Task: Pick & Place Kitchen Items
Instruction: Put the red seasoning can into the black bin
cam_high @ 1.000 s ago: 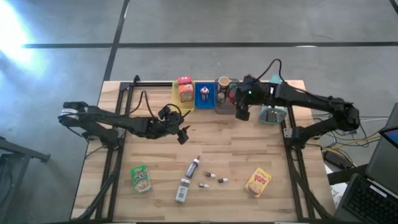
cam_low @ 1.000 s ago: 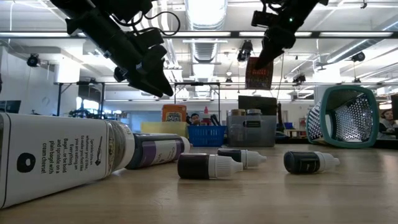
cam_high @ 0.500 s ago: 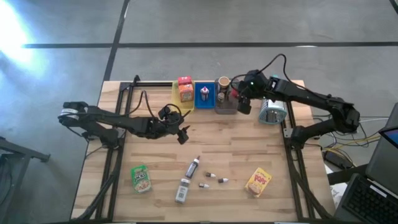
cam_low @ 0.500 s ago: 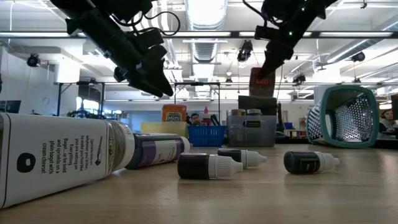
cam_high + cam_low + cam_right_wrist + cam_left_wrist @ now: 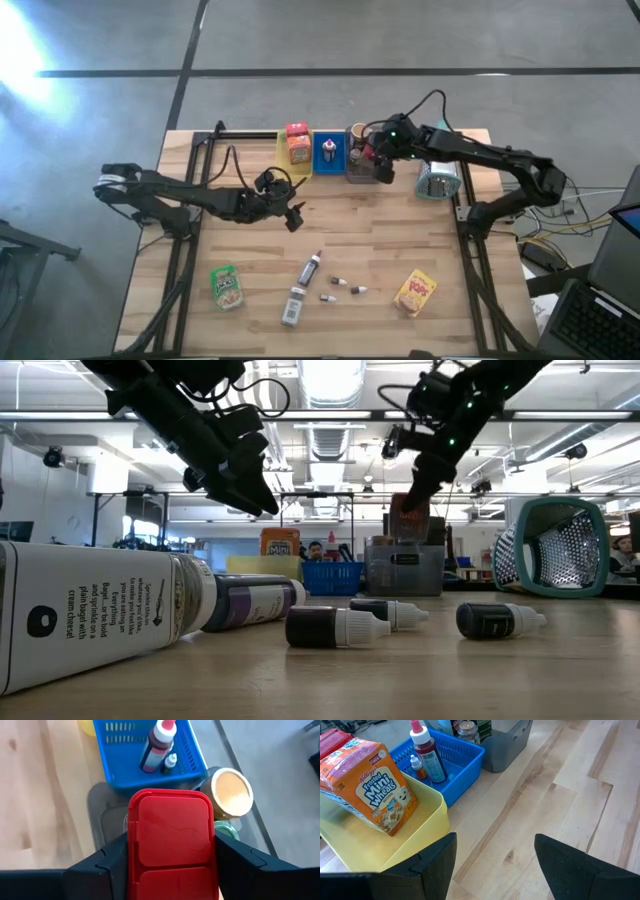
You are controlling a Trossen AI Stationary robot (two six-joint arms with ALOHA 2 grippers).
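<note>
Pale wooden plank table (image 5: 350,235) under fluorescent-lit lab ceiling. Right gripper (image 5: 172,870) fingers clamp a red flip-lid plastic container (image 5: 172,842) between them, seen best in the right wrist view. Left gripper (image 5: 492,865) fingers spread apart, empty.

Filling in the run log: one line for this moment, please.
right gripper: shut on red box, above grey tray | left gripper: open, empty, mid-table | still loose: yellow pouch, green pouch

You have three trays at the counter's far edge: one yellow (image 5: 284,160), one blue (image 5: 329,152), one grey (image 5: 362,170). Two boxes (image 5: 298,143) sit in the yellow tray and two bottles (image 5: 426,756) in the blue. On the open counter you can count two pouches (image 5: 227,286), two bottles (image 5: 310,268) and three vials (image 5: 337,281). One teal-trimmed grater (image 5: 437,182) lies at 3 o'clock of the trays.
</note>
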